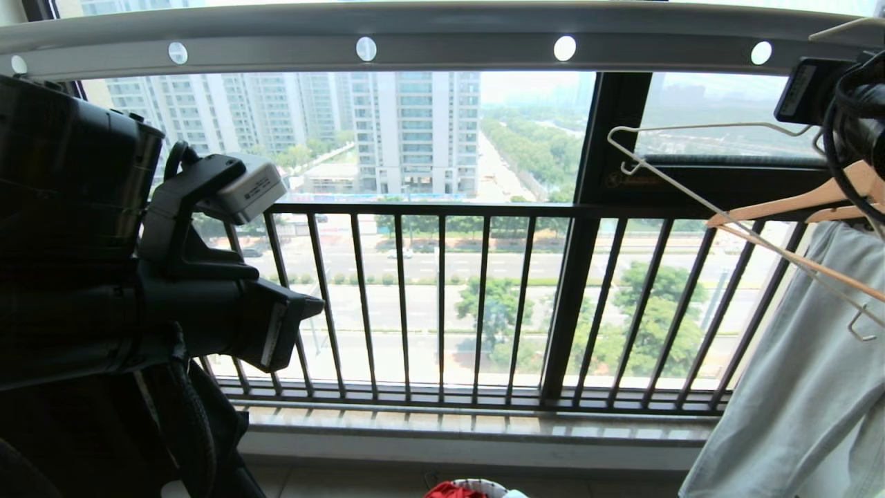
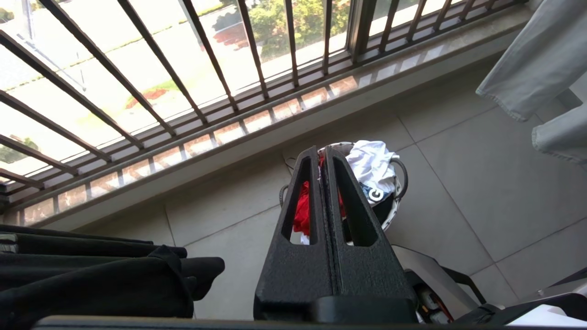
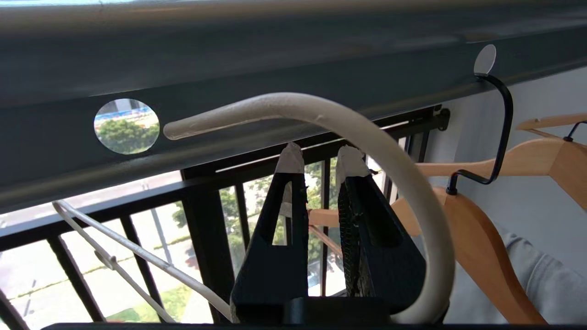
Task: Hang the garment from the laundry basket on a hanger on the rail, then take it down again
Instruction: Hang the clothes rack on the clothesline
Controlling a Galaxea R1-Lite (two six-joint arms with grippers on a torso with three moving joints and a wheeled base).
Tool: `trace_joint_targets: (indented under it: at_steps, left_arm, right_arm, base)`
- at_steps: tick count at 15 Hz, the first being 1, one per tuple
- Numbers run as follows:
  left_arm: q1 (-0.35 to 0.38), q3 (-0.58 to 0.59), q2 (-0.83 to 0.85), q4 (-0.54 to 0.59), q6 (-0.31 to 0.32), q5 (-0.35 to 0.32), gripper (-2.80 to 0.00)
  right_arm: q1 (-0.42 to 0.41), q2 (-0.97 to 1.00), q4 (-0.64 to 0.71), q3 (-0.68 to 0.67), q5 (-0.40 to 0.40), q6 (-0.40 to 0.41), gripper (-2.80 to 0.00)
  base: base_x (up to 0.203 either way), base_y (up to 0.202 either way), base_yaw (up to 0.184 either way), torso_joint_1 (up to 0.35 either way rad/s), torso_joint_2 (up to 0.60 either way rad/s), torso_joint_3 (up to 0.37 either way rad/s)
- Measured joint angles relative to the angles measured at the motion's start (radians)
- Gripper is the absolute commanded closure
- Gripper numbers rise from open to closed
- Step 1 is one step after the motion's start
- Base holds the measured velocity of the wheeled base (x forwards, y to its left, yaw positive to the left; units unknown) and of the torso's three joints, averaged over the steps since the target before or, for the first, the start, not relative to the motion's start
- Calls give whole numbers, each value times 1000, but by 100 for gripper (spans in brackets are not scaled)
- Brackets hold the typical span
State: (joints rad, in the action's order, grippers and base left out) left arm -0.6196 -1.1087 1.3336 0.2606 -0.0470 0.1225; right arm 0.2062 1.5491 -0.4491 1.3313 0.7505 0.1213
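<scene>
Right claw [image 3: 318,160] grips the white wire hanger [image 3: 367,137], its hook curving over the claw tips, just under the rail [image 3: 275,68]. Left claw [image 2: 321,158] closed, empty; below it, basket [image 2: 394,211] holds the red shirt [image 2: 302,211].

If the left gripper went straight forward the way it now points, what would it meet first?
Probably the laundry basket on the floor. The shut left gripper points down at it, in line with the red garment beside the white T-shirt. Depth is unclear, but nothing shows between.
</scene>
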Motion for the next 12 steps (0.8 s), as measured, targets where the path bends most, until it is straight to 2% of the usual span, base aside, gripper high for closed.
trace_joint_targets:
  at_steps: [12]
  left_arm:
    - [0, 2, 28, 0, 2, 1, 0]
  right_arm:
    - [-8, 103, -4, 72, -19, 28, 0]
  base:
    - [0, 0, 0, 0, 0, 0]
